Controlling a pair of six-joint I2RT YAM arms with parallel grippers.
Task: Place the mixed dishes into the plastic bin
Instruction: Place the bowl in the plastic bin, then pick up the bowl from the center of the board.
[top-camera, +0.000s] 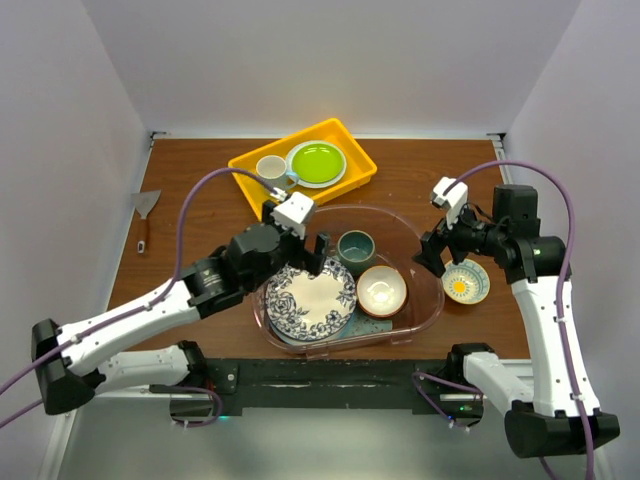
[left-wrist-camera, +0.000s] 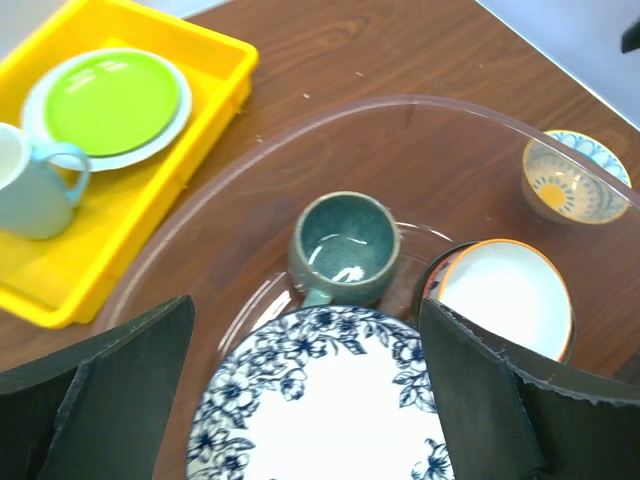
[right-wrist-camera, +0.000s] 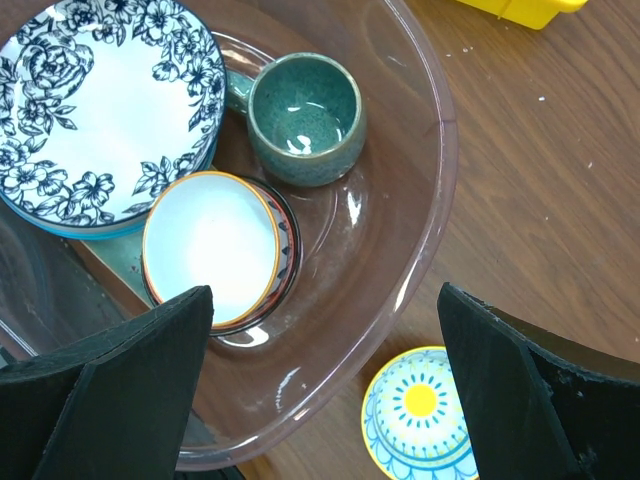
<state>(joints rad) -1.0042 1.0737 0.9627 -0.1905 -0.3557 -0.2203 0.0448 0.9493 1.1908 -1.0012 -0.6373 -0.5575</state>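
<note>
The clear, faintly pink plastic bin (top-camera: 428, 306) sits mid-table. Inside it lie a blue-floral plate (top-camera: 310, 297), a dark teal mug (top-camera: 356, 247) and a white-lined bowl with an orange rim (top-camera: 382, 289). A mint-green edge (right-wrist-camera: 113, 263) shows under the plate. My left gripper (top-camera: 300, 252) hovers open over the plate (left-wrist-camera: 330, 400), with nothing between its fingers (left-wrist-camera: 120, 390). A bowl with a yellow sun and blue pattern (top-camera: 466, 281) stands on the table just right of the bin. Above the bin's right rim (right-wrist-camera: 440, 200), beside that bowl (right-wrist-camera: 420, 415), my right gripper (top-camera: 434, 254) is open and empty.
A yellow tray (top-camera: 245, 172) at the back holds a white mug (top-camera: 271, 170) and a lime-green plate (top-camera: 316, 162). A scraper (top-camera: 145, 214) lies at the table's left edge. White walls close in the back and both sides.
</note>
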